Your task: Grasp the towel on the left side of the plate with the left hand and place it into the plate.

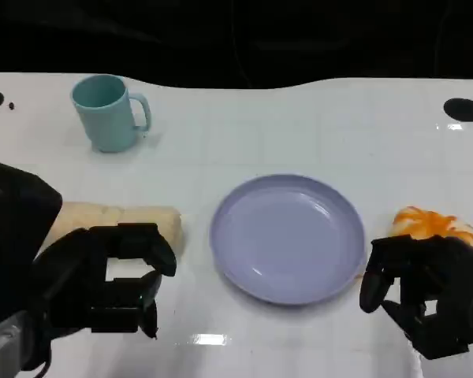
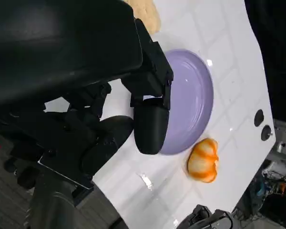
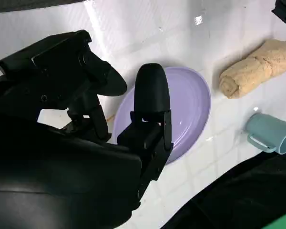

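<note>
Looking down from the head view, the white counter point(image 1: 315, 126) carried a lavender plate point(image 1: 288, 236) near its middle, with the rolled beige towel point(image 1: 122, 223) lying at the plate's nine o'clock, just beside its rim and not in it. A teal mug point(image 1: 109, 113) stood at about ten o'clock from the plate, well apart, and an orange object point(image 1: 433, 224) sat at three o'clock, near the rim. The left hand point(image 1: 102, 287) hovered over the near end of the towel, its fingers point(image 1: 146, 248) nearly closed and curved with nothing between them. The right hand point(image 1: 426, 291) hung at the plate's four o'clock, fingers nearly closed and holding nothing.

From the left wrist view, the left hand point(image 2: 105, 119) showed black fingers point(image 2: 150, 121) nearly closed over the counter, with the plate point(image 2: 195, 95) beyond them, the towel point(image 2: 145, 12) at the frame's edge and the orange object point(image 2: 203, 161) past the plate.

From the right wrist view, the right hand point(image 3: 109, 124) held its fingers point(image 3: 151, 95) nearly closed above the plate point(image 3: 190, 105); the towel point(image 3: 255, 69) lay on the plate's far side, with the mug point(image 3: 271, 133) near it.
</note>
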Robot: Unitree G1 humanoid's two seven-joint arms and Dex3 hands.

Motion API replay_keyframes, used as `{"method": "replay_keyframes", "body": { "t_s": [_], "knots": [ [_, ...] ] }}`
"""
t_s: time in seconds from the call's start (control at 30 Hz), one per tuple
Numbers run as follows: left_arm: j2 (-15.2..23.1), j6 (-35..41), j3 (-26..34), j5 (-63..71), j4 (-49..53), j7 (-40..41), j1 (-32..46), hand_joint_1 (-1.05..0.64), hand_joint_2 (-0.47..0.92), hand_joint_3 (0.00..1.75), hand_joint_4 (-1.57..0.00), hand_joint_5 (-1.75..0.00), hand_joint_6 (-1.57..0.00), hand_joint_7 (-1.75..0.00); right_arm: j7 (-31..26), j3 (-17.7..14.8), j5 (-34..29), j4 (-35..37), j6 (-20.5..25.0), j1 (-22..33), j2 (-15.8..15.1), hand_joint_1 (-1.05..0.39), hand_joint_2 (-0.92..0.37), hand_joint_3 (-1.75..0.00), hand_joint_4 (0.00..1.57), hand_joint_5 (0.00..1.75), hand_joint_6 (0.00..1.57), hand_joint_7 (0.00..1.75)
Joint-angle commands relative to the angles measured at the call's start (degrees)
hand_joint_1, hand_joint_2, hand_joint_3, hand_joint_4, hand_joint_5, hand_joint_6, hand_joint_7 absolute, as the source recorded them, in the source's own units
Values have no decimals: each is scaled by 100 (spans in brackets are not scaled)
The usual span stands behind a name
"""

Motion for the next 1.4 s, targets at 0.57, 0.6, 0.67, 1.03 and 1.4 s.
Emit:
{"method": "replay_keyframes", "body": {
  "t_s": [0.57, 0.6, 0.67, 1.03, 1.4],
  "knots": [
    [28, -1034, -34, 586, 82, 411, 57, -12, 57, 113, -63, -154, -65, -115, -37, 36, -18, 1, -23, -32, 0, -1, -55, -110, 73, 175, 71, 142],
    [30, -1134, -50, 639, 103, 404, 64, -12, 56, 112, -58, -148, -63, -106, -36, 38, -20, -6, -18, -32, 1, 0, -55, -110, 73, 175, 71, 142],
    [96, -1709, -176, 923, 257, 348, 100, -19, 62, 95, -54, -135, -60, -87, -38, 59, -39, -29, 19, -37, -1, -1, -55, -110, 73, 175, 71, 142],
    [448, -3981, -536, 2303, 884, 355, 36, -38, 92, 22, -26, -75, -38, -18, -50, 124, -56, -62, 145, -82, 14, -2, -55, -110, 72, 175, 71, 142],
    [1633, -4980, -1653, 5084, 1859, 172, -1083, -58, 92, 7, -1, -58, -19, -1, -67, 155, -119, -166, 233, -44, 18, -2, -56, -109, 72, 174, 70, 142]
  ]
}}
